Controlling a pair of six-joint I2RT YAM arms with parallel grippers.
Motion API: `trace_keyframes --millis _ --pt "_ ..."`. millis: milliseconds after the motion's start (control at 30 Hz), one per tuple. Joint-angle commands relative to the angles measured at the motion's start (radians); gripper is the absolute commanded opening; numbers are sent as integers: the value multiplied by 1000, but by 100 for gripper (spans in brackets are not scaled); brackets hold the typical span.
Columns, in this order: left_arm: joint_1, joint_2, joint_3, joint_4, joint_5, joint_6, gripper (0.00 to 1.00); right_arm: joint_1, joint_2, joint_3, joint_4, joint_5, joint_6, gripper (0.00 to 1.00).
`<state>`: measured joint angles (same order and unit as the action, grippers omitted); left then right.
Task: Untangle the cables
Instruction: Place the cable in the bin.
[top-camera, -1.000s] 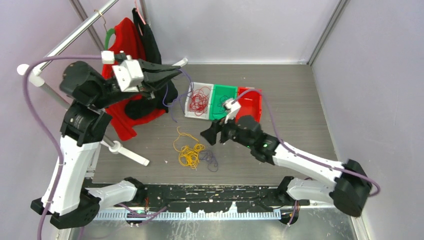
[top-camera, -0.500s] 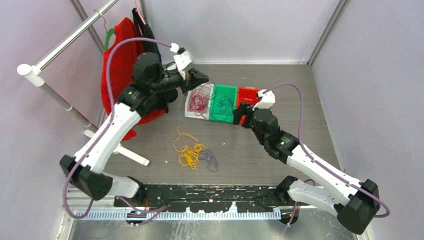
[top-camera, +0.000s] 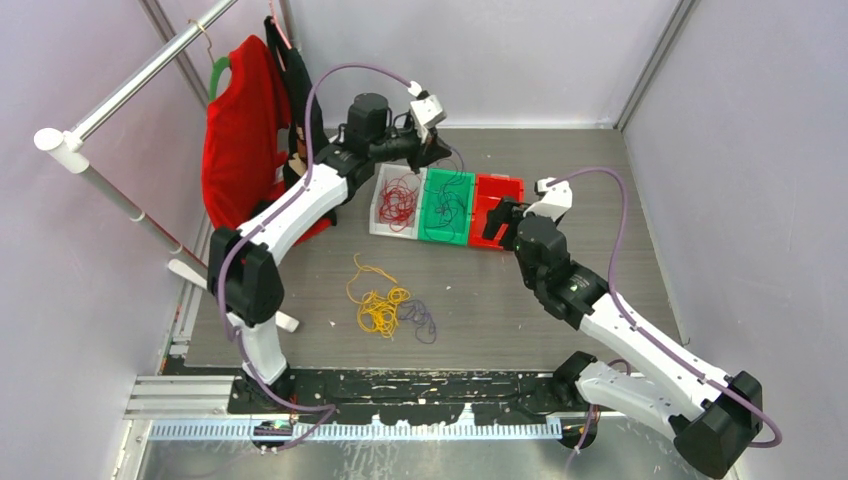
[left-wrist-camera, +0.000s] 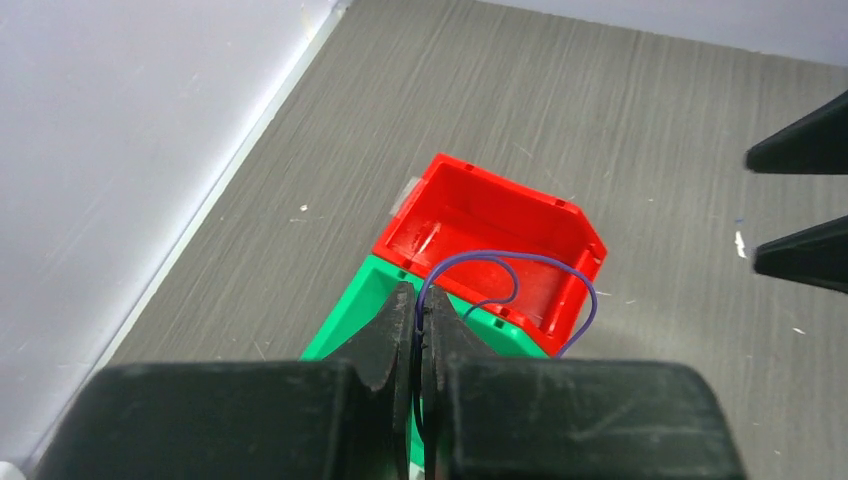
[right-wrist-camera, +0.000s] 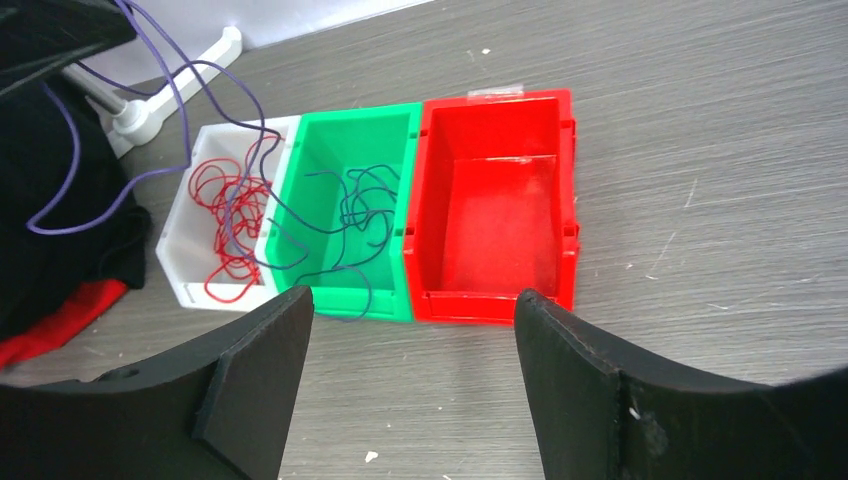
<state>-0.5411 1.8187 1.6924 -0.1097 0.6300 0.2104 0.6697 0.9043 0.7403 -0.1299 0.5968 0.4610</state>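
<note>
L gripper (left-wrist-camera: 418, 330) pinched shut on purple cable (left-wrist-camera: 515, 256) over green bin (right-wrist-camera: 355, 110); R gripper (right-wrist-camera: 412, 312) wide open, empty

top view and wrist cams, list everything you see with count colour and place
white bin: one, left end of the bin row
green bin: one, middle of the row
red bin: one, right end, nothing in it
red cables: a tangle, in the white bin
purple cables: several, dark, in the green bin
yellow cables: a heap, on the table nearer the arms
dark strands: a few, dark purple, right of the yellow heap
held cable: one, purple, pinched in the fingers
red garment: one, hanging at far left
black garment: one, behind the red one
rack: one, pale pole, far left
table: one, grey wood grain
left gripper: shut on held cable, over the green bin
right gripper: open, facing the bins
</note>
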Motion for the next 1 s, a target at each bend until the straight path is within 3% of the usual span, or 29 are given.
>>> trace_keyframes --millis 0,300,567,800,967 --pt "-3 51 78 87 -18 53 0 -23 -27 -8 17 38 -8 79" --pt "-14 212 119 66 -108 147 0 -57 -55 -24 8 12 -8 79" --pt "-48 348 236 -182 -190 191 0 -68 -60 -18 -16 7 -13 79" --pt "-74 385 210 -240 -399 299 1 -83 -47 -3 -43 -9 -8 79" --pt "-74 374 225 -266 -427 309 37 -85 -18 26 -63 -39 -4 79"
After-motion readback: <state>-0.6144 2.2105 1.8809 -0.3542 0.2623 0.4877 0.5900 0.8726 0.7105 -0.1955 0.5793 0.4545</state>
